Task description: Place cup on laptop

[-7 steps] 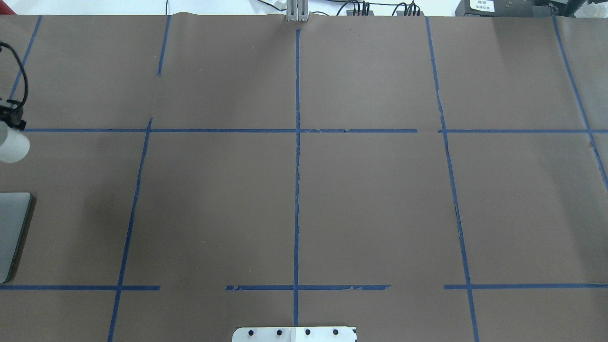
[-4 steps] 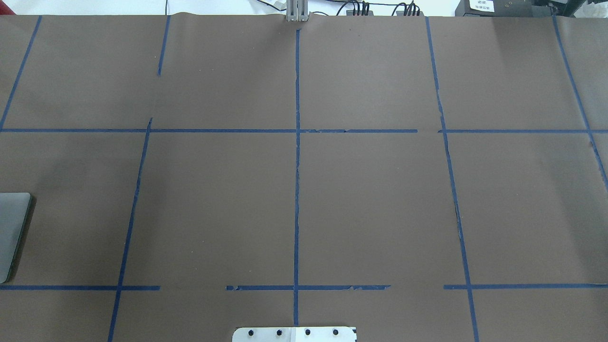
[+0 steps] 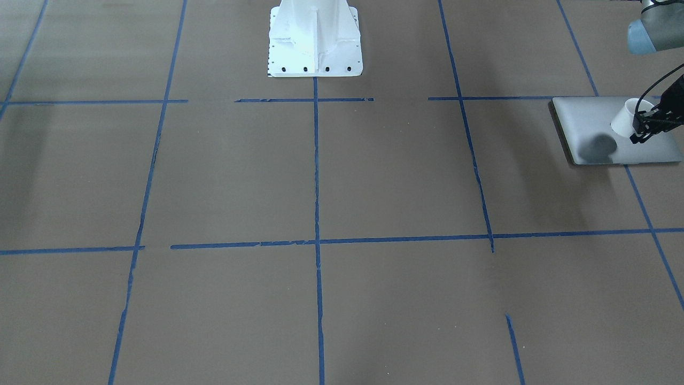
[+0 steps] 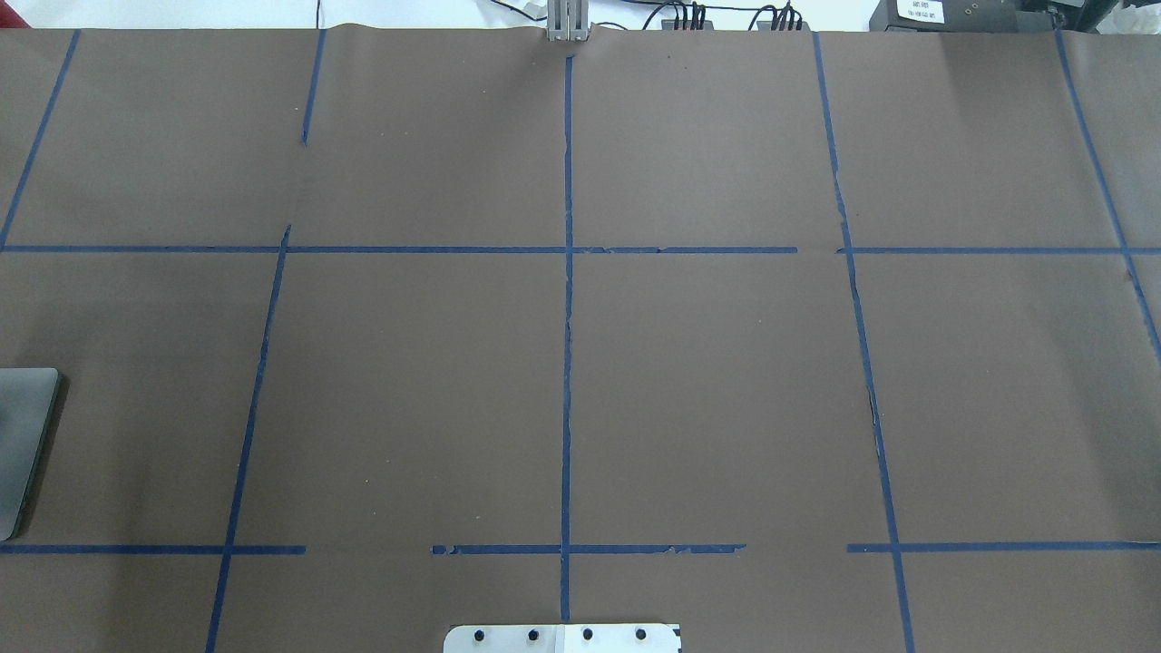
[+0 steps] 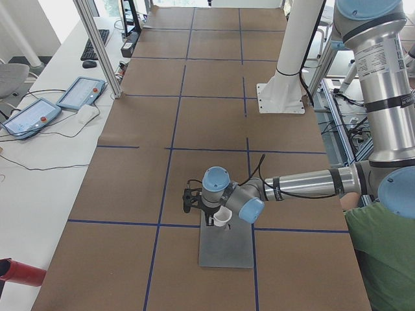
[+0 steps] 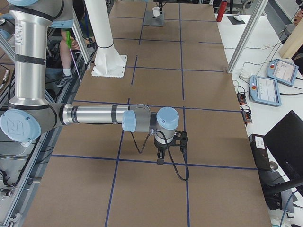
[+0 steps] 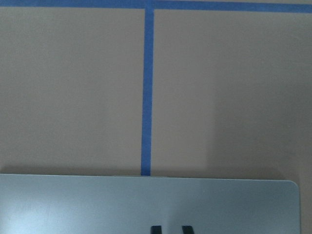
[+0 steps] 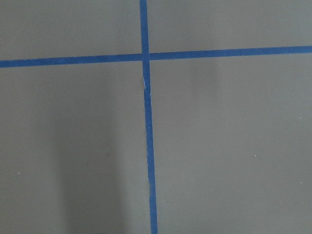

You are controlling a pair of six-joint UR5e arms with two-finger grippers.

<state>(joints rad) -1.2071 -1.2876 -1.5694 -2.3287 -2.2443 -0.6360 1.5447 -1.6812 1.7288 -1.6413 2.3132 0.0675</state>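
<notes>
left gripper [image 3: 640, 127], clamped on the cup [image 3: 623, 117], has moved out of the overhead view and now holds it tilted above the laptop [image 3: 580, 116]; probably only lowering and release remain.

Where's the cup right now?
In the front-facing view the cup is at the right edge, held by the left gripper over the laptop, apparently not yet touching it.

The cup [image 3: 623, 118] hangs over the laptop [image 3: 582, 115] — the pedestal [image 3: 315, 37] stands well apart.
</notes>
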